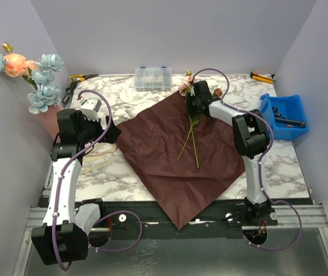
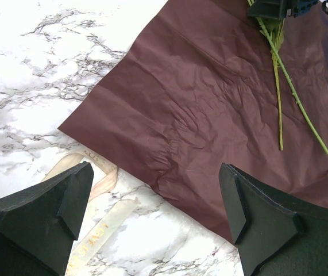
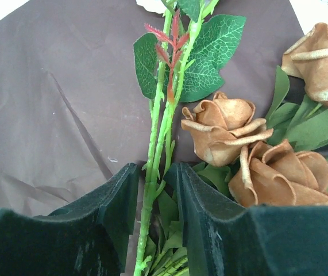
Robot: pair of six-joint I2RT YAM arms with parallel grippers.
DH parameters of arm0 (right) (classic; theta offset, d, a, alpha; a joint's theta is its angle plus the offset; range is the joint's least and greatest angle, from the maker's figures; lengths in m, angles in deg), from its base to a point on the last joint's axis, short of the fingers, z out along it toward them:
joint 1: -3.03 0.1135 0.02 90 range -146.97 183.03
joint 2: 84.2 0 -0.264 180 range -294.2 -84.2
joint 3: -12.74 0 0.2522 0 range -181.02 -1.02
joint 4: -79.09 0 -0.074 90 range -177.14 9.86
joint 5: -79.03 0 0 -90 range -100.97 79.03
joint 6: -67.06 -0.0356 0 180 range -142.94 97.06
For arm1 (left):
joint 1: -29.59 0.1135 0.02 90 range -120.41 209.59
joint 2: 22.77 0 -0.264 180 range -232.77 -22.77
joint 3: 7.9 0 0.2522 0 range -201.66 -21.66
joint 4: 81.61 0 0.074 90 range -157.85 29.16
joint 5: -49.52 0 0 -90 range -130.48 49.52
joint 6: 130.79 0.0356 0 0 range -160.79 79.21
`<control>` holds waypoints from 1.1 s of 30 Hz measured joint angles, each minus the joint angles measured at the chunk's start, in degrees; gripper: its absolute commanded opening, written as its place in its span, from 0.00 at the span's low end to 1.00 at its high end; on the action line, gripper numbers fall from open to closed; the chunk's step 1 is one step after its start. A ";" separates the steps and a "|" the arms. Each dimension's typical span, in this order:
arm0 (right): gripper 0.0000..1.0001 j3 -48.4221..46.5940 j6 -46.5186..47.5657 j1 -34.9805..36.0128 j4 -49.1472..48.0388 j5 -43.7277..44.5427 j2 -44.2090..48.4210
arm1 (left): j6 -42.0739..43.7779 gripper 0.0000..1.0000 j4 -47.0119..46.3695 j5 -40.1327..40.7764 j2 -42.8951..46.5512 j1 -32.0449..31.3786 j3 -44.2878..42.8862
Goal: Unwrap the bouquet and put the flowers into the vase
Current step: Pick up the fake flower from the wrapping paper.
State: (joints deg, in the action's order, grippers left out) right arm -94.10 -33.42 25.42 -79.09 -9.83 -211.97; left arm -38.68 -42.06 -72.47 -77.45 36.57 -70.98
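The maroon sheet (image 1: 169,155) of the bouquet lies spread flat on the marble table. On it lie flowers with thin green stems (image 1: 191,141) and a pink bloom (image 1: 185,85). My right gripper (image 1: 195,106) sits low over their heads. In the right wrist view its jaws (image 3: 155,172) stand narrowly open around a green stem (image 3: 158,138), beside brownish-orange roses (image 3: 227,129). My left gripper (image 2: 155,172) hangs wide open and empty over the sheet's left corner (image 2: 209,92) and the loose beige ribbon (image 2: 103,215). The salmon-pink vase (image 1: 47,127) stands at the far left behind the left arm, holding blue and peach flowers (image 1: 31,75).
A clear plastic box (image 1: 153,79) sits at the back centre. At the right edge stands a blue bin (image 1: 284,115). Yellow-handled tools lie at the back left (image 1: 83,76) and back right (image 1: 262,76). The sheet's near corner hangs over the table's front edge.
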 measured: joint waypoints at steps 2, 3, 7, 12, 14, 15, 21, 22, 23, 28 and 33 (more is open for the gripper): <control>0.43 -0.98 -0.17 -0.02 1.27 -1.01 -0.37 | 0.00 0.99 0.00 0.00 0.00 0.00 0.07; 0.44 -1.57 -0.28 -0.09 1.95 -1.27 -0.55 | 0.00 0.99 0.00 0.04 0.00 0.00 0.07; 0.48 -3.23 -0.28 -0.11 4.04 -1.46 -1.27 | 0.00 0.99 0.00 0.04 0.00 0.00 0.07; 0.54 -3.72 1.07 0.17 4.92 0.20 -1.55 | -0.20 0.99 0.00 0.09 0.00 0.00 0.07; 0.55 -3.21 1.46 0.33 4.50 0.28 -1.31 | -0.24 0.99 0.00 0.09 0.00 0.00 0.07; 0.56 -2.97 1.46 0.42 4.48 0.28 -1.11 | -0.33 0.99 0.00 0.11 0.00 0.00 0.07; 0.61 -2.64 0.98 0.42 5.01 0.13 -0.37 | -0.44 0.99 0.00 0.11 0.00 0.00 0.07; 0.61 -2.21 0.94 0.42 4.96 0.02 0.15 | -0.44 0.99 0.00 0.13 0.00 0.00 0.07; 0.61 -1.68 0.90 0.42 4.98 -0.07 0.87 | -0.44 0.99 0.00 0.13 0.00 0.00 0.07; 0.61 -1.62 0.90 0.42 5.22 -0.04 3.80 | -0.44 0.99 0.00 0.13 0.00 0.00 0.07; 0.61 -3.21 1.07 0.42 5.62 1.14 3.87 | -0.44 0.99 -0.02 0.13 0.00 0.00 0.07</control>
State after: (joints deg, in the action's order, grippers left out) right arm -97.31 -32.35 25.84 -73.47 -8.69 -208.10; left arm -39.12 -42.09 -72.34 -77.45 36.57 -70.92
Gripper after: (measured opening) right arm 0.608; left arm 0.989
